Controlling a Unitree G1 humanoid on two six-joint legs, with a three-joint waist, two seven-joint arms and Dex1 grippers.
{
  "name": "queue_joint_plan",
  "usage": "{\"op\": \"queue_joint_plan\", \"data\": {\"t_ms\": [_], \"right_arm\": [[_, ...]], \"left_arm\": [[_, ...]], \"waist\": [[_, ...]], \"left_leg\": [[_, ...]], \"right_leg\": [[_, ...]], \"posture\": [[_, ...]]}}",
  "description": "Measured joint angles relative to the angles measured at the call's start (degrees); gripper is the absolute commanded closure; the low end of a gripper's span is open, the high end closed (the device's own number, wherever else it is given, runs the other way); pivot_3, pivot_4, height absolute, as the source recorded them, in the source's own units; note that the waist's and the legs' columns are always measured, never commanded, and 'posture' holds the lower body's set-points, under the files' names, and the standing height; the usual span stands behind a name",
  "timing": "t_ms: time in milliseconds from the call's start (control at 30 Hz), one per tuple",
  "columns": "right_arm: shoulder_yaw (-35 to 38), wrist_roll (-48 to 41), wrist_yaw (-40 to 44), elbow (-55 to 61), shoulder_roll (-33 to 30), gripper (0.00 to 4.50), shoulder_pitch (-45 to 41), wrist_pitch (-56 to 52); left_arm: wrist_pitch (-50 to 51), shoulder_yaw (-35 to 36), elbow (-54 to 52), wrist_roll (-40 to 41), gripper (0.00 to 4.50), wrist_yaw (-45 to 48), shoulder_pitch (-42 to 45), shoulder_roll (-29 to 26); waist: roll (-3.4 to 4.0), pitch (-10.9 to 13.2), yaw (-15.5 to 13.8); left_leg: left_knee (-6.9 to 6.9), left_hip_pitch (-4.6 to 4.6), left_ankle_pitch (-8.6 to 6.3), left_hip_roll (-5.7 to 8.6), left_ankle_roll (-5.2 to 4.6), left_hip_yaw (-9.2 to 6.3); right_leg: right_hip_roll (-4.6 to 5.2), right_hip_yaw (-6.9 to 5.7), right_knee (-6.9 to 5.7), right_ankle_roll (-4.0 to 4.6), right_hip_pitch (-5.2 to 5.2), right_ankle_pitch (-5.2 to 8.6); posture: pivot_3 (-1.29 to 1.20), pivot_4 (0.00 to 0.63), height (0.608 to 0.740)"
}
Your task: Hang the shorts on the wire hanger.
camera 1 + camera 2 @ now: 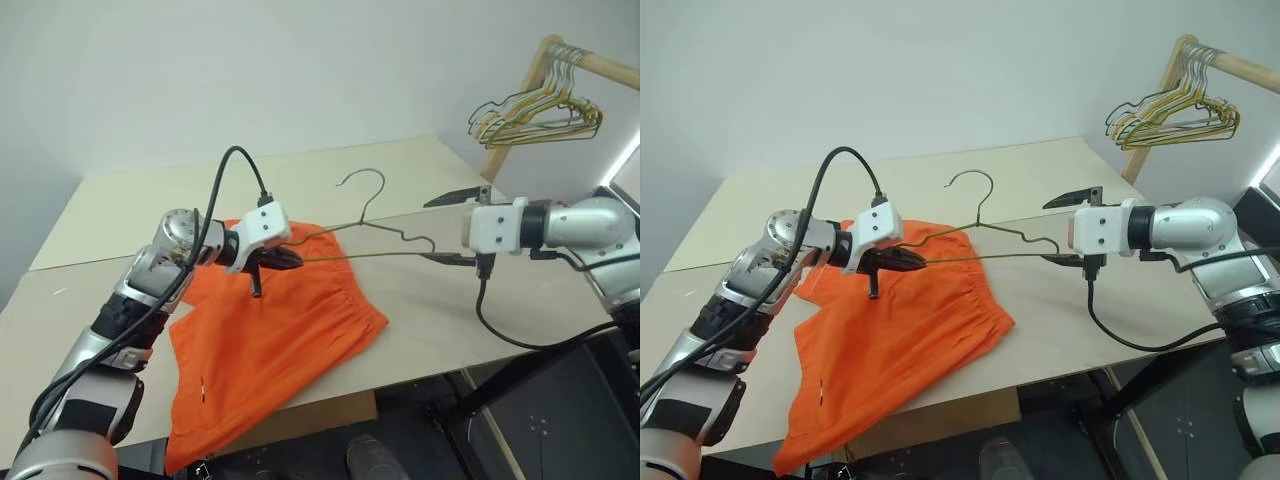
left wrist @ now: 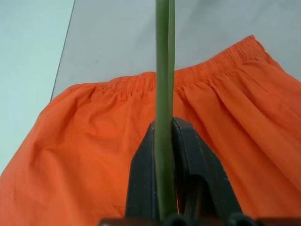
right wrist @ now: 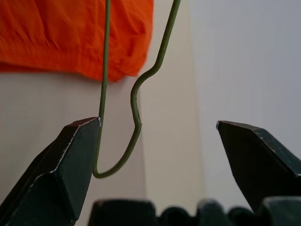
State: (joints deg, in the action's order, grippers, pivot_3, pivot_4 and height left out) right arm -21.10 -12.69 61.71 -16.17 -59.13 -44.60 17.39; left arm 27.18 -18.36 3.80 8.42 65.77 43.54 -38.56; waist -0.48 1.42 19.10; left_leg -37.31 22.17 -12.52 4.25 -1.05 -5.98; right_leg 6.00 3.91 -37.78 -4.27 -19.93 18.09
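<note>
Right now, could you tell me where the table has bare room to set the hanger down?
The table is bare behind the shorts toward the wall, and in front of the right gripper, between the shorts' waistband and the table's near right edge. It is crowded mid-table, where the left gripper holds the wire hanger above the shorts.

Matt, creased orange cloth shorts [image 1: 270, 335]; thin olive-grey metal wire hanger [image 1: 372, 232]; smooth pale wooden worktop [image 1: 430, 310].

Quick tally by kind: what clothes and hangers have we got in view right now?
Orange shorts: 1
Wire hanger held over the table: 1
Bunch of hangers on the wooden rail: 1 bunch, number cannot be told
Total: 2 single things plus the bunch
</note>
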Motion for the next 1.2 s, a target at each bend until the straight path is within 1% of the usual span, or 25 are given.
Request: {"op": "queue_joint_plan", "data": {"t_ms": [100, 233, 267, 367, 533, 700, 800, 867, 933, 967, 1033, 1200], "right_arm": [[-0.7, 1.0, 6.6, -0.8, 2.8, 0.02, -4.6, -11.6], [-3.4, 6.5, 11.4, -4.3, 7.1, 0.02, -10.1, -21.5], [-4.1, 8.0, 12.2, -5.5, 8.3, 0.19, -11.2, -23.8], [-5.4, 10.8, 15.3, -7.0, 10.3, 0.93, -12.7, -28.5], [-5.3, 13.3, 18.1, -7.6, 11.4, 2.69, -13.3, -29.5], [-4.6, 13.5, 19.8, -8.1, 12.3, 4.46, -13.3, -30.2], [-4.1, 13.5, 21.0, -7.5, 12.3, 4.46, -12.9, -30.1], [-2.4, 12.7, 22.2, -6.1, 11.6, 4.46, -11.6, -30.1], [-0.8, 11.3, 23.4, -3.8, 10.9, 4.50, -9.6, -31.0], [0.3, 10.1, 24.0, -1.8, 10.3, 4.50, -7.7, -32.3], [2.6, 7.7, 24.3, 1.9, 9.0, 4.50, -3.6, -35.5], [9.8, 2.7, 21.2, 7.2, 4.8, 4.50, 8.7, -47.0]], "left_arm": [[-0.1, 0.3, -1.5, 0.2, 4.50, 0.0, -0.2, 0.2], [-0.2, 0.6, -2.1, 0.5, 4.50, 0.0, -0.3, 0.4], [-0.3, 0.7, -2.1, 0.5, 4.50, 0.0, -0.4, 0.4], [-0.5, 1.0, -2.6, 0.6, 4.50, 0.0, -0.4, 0.4], [-0.5, 1.5, -3.1, 0.7, 4.50, 0.0, -1.1, 0.0], [-0.7, 1.7, -3.3, 0.6, 4.50, -0.1, -1.5, 0.0], [-2.2, 2.3, -3.2, 0.6, 4.50, 0.5, -1.5, -0.3], [-5.3, 2.8, -2.7, 0.7, 4.50, 1.7, -1.8, -0.3], [-8.0, 3.8, -1.7, 1.3, 3.97, 3.8, -2.2, -0.3], [-9.5, 4.7, -1.1, 2.8, 3.78, 5.4, -2.6, -0.2], [-11.1, 5.9, 0.5, 4.2, 3.17, 6.5, -3.0, 0.2], [-12.4, 12.9, 8.8, 5.5, 1.47, 3.1, -3.0, 0.0]], "waist": [[0.01, 0.0, -0.9], [0.01, 0.0, -1.7], [0.01, 0.0, -1.9], [0.02, 0.0, -2.8], [0.02, 0.0, -4.0], [0.02, 0.0, -4.0], [0.02, 0.0, -4.0], [0.02, 0.0, -4.0], [0.02, 0.0, -4.0], [0.02, 0.0, -4.0], [0.02, 0.0, -4.2], [0.02, 0.0, -4.4]], "left_leg": [[0.00, 0.04, -0.01, 0.03, -0.01, 0.00], [0.01, 0.12, -0.01, 0.05, -0.01, -0.03], [0.00, 0.14, -0.01, 0.06, -0.01, -0.03], [0.00, 0.19, -0.01, 0.10, 0.00, -0.03], [-0.04, 0.19, 0.00, 0.14, 0.00, -0.06], [-0.04, 0.19, 0.00, 0.16, 0.00, -0.09], [-0.04, 0.20, 0.00, 0.17, 0.00, -0.09], [-0.04, 0.20, 0.00, 0.17, 0.01, -0.10], [-0.04, 0.20, 0.00, 0.17, 0.01, -0.11], [-0.04, 0.21, 0.00, 0.17, 0.01, -0.13], [-0.08, 0.24, 0.00, 0.17, 0.01, -0.17], [-0.16, 0.26, -0.01, 0.19, 0.00, -0.23]], "right_leg": [[0.07, 0.03, -0.11, 0.00, -0.15, 0.00], [0.10, 0.01, -0.21, 0.00, -0.28, 0.00], [0.11, 0.02, -0.21, 0.00, -0.31, 0.00], [0.15, 0.02, -0.24, 0.00, -0.38, 0.00], [0.19, 0.01, -0.25, 0.00, -0.38, 0.00], [0.20, 0.01, -0.27, 0.00, -0.38, 0.00], [0.21, 0.01, -0.27, 0.00, -0.39, 0.00], [0.22, -0.01, -0.26, 0.00, -0.38, 0.00], [0.23, -0.02, -0.25, 0.00, -0.37, 0.00], [0.23, -0.04, -0.25, 0.00, -0.37, 0.00], [0.24, -0.06, -0.26, -0.01, -0.38, 0.00], [0.25, -0.12, -0.27, -0.01, -0.35, 0.00]], "posture": [[-0.23, 0.000, 0.740], [-0.22, 0.000, 0.740], [-0.21, 0.000, 0.740], [-0.21, 0.000, 0.740], [-0.20, 0.000, 0.740], [-0.21, 0.000, 0.740], [-0.21, 0.000, 0.740], [-0.21, 0.000, 0.740], [-0.21, 0.000, 0.740], [-0.21, 0.000, 0.740], [-0.21, 0.000, 0.740], [-0.22, 0.000, 0.740]]}}
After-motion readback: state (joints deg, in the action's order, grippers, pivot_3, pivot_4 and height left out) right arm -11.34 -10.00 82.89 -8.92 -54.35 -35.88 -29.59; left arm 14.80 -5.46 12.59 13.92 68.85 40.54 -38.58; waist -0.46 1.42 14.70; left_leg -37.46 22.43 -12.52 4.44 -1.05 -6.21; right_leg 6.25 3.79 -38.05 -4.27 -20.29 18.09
